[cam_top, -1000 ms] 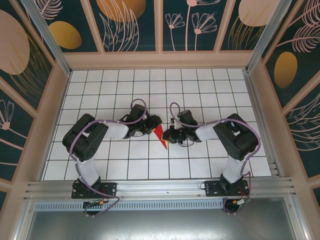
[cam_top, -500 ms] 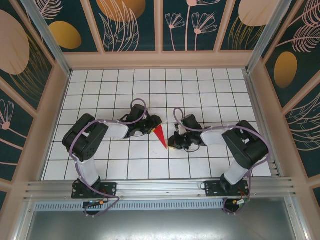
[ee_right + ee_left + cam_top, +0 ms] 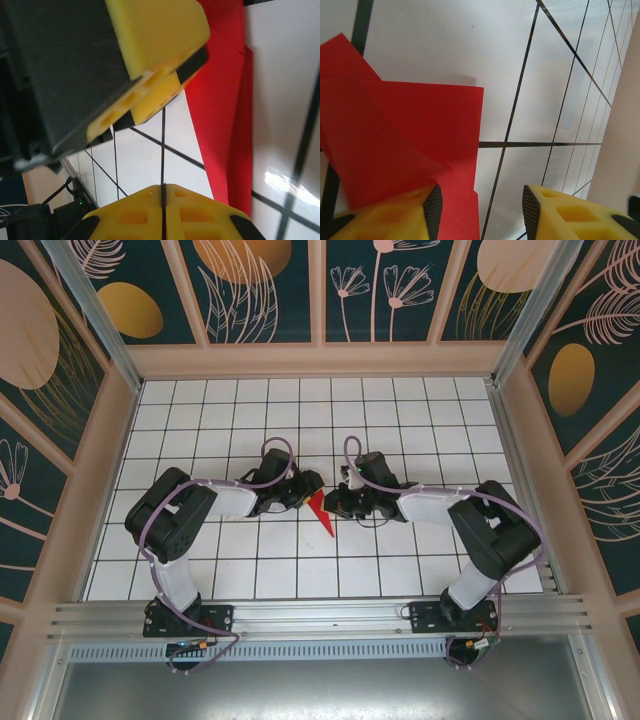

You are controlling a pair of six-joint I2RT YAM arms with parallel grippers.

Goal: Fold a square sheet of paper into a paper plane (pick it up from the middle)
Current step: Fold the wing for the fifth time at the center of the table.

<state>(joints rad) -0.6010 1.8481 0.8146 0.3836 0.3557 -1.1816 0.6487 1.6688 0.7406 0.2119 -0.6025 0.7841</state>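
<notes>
Top external view, starting at the left: where is your left hand?

My left gripper reaches in over the white gridded table, its tip at the far left edge of the red paper. Bare tiles run behind my arm out to the left wall.

And its fingers?

Apart. In the left wrist view my left gripper shows bare tile in the gap. One of its fingers sits over the red paper, whose straight edge ends just inside that gap. Whether the finger presses on it, I cannot tell.

The paper itself?

It lies on the table in the middle, between my two hands: a folded, layered piece, wide at the far end and narrowing to a point toward my bases.

Then the right?

My right gripper sits just beside the paper's right edge, its fingers pressed together on nothing. In the right wrist view my right gripper has its closed seam over a grid line, with the red paper running along one side. One of my left fingers is close above. Bare tiles spread on to the right wall.
</notes>
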